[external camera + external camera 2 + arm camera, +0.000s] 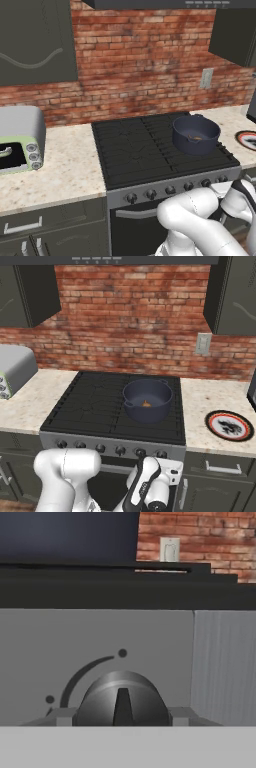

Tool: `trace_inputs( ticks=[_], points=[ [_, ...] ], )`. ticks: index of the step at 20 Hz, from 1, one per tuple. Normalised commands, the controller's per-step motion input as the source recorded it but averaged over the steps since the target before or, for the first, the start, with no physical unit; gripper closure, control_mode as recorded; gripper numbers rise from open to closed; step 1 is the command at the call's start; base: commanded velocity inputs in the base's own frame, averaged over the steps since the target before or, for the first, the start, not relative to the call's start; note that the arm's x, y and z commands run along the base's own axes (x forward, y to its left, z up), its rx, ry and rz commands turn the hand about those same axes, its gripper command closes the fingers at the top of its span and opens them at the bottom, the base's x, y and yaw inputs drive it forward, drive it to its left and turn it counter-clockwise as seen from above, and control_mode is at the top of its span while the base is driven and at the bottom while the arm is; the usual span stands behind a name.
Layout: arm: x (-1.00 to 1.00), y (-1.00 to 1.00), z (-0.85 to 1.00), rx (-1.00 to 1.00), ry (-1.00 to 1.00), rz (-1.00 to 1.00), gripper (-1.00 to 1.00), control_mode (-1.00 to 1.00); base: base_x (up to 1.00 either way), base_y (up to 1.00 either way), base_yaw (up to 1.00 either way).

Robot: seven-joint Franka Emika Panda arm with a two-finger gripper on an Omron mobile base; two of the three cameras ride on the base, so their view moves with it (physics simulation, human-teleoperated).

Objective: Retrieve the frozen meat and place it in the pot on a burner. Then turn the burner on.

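Note:
The dark blue-grey pot point(193, 148) point(146, 414) stands on the stove's right-hand burner. Inside it lies the frozen meat point(197, 138) point(146, 403), a small orange-brown lump on the bottom. My gripper point(122, 716) is low at the stove's front panel, near its right end. In the hand view a round grey burner knob point(122, 693) sits between the two fingertips point(64, 716), which press on its sides, so the gripper is shut on it. My white arm point(200, 215) point(150, 483) bends below the row of knobs point(170, 190) point(100, 448).
A grey-green toaster oven point(20, 140) point(15, 368) stands on the left counter. A red-rimmed plate point(248, 140) point(229, 425) lies on the right counter. Dark cabinets hang above both sides, and the brick wall with an outlet point(202, 344) is behind.

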Motion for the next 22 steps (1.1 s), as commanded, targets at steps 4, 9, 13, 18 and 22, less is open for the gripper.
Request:
trace_inputs(
  ticks=[4,9,13,18,22],
  points=[
    [0.00,0.00,-0.04,-0.19,0.01,0.00,1.00,-1.00,0.00,0.00,0.00],
    [0.00,0.00,-0.06,-0.20,-0.01,0.00,1.00,-1.00,0.00,0.00,0.00],
    [0.00,0.00,-0.09,-0.25,-0.07,0.00,1.00,-1.00,0.00,0.00,0.00],
    [0.00,0.00,-0.04,-0.11,-0.01,0.00,1.00,-1.00,0.00,0.00,0.00],
    [0.00,-0.03,-0.04,-0.04,0.00,0.00,1.00,-1.00,0.00,0.00,0.00]
  ],
)
